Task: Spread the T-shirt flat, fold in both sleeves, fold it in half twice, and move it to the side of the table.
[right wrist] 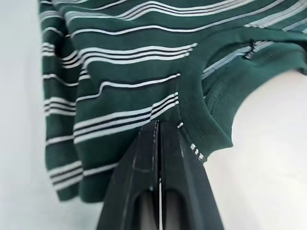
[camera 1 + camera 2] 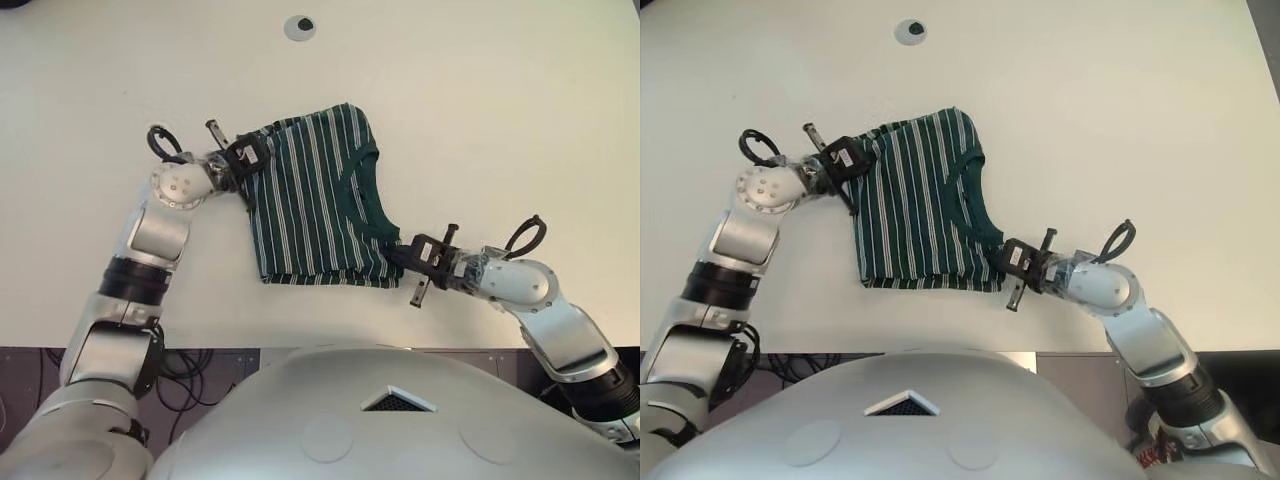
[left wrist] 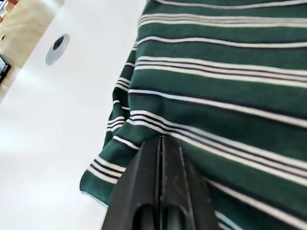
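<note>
Around the T-shirt (image 2: 310, 200) the table (image 2: 500, 120) spreads wide, grommet (image 2: 299, 27) well apart

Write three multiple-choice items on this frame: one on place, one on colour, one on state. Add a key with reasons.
1. Where does the right pincer grip the T-shirt?
A. Right beside the neckline
B. On the edge that the other pincer holds
C. Nowhere, it hovers clear of the cloth

2. What colour is the T-shirt?
A. Plain red
B. Dark green with white stripes
C. Plain grey

3. What state are the left pincer and the right pincer in?
A. Both open above the cloth
B. Left shut on the cloth, right open
C. Both shut on the T-shirt

Key:
1 A, the right wrist view shows the fingers closed on cloth next to the collar rib.
2 B, green cloth with white stripes shows in every view.
3 C, each wrist view shows the fingers pressed together with cloth between them.
</note>
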`<action>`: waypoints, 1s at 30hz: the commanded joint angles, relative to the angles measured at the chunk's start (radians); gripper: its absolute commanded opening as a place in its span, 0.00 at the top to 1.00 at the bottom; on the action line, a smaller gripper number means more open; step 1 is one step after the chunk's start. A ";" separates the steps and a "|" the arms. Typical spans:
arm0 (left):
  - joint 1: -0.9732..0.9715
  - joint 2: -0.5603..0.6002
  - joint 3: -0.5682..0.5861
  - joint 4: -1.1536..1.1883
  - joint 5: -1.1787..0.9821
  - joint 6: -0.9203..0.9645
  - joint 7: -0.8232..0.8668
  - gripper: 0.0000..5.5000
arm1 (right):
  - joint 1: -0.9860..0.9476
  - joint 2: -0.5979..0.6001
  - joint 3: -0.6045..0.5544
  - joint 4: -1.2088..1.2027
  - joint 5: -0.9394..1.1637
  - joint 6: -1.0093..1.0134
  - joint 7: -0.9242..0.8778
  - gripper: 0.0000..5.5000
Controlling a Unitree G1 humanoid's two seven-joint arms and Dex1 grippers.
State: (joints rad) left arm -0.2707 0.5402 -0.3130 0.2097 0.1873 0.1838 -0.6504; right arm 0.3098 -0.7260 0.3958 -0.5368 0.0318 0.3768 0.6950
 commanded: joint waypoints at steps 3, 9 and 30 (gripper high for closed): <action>-0.074 -0.077 -0.035 0.187 0.031 -0.060 0.029 1.00 | 0.033 -0.004 -0.042 -0.003 0.014 0.046 -0.007 1.00; -0.013 -0.054 0.113 0.012 -0.199 -0.100 -0.101 0.93 | 0.056 0.048 -0.290 -0.111 0.253 0.084 -0.004 0.86; 0.555 0.331 0.175 -0.369 -0.248 -0.293 -0.435 0.55 | 0.204 -0.009 -0.129 -0.109 -0.051 -0.241 0.078 0.46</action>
State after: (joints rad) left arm 0.2731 0.8503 -0.1147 -0.1615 -0.0869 -0.1263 -1.0644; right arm 0.5453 -0.7511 0.2619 -0.6600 0.0112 0.1391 0.7949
